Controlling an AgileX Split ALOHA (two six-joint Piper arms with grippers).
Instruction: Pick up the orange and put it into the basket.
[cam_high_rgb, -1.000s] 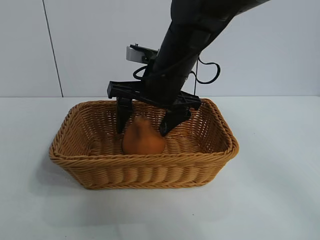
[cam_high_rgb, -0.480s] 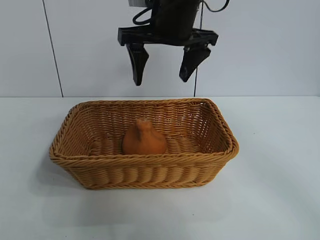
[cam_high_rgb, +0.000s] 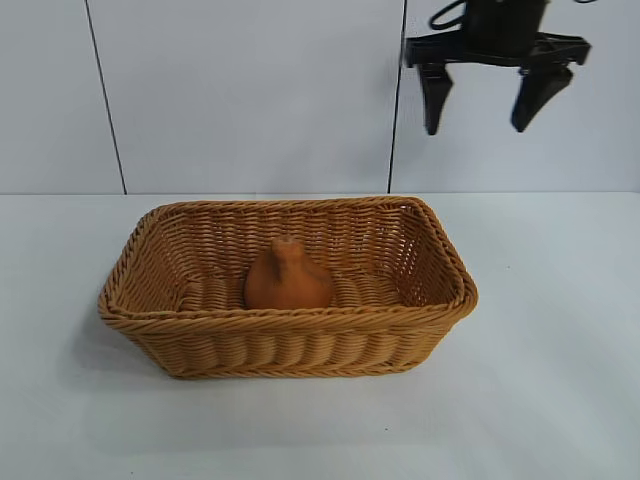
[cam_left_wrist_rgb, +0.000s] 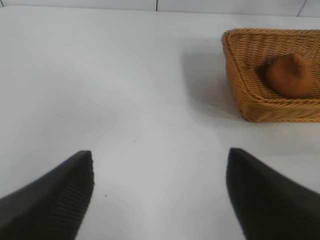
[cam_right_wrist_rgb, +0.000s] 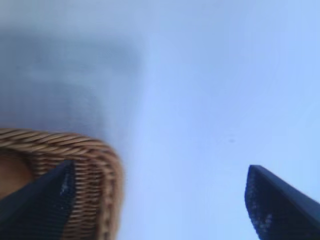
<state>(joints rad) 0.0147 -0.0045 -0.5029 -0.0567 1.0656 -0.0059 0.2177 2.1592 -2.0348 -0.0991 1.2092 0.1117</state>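
Plainly unlabelled orange (cam_high_rgb: 288, 276) inside unmarked wicker basket (cam_high_rgb: 290, 335).

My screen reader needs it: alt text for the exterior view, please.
The orange sits inside the wicker basket on a white table. The right gripper hangs open and empty high above the basket's right end.

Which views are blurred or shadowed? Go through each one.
Exterior view: sharp, with a soft shadow left of the basket. Left wrist view: clear, shadow beside the basket, orange crisp. Right wrist view: smeared by blur, grey shadow above the basket rim.
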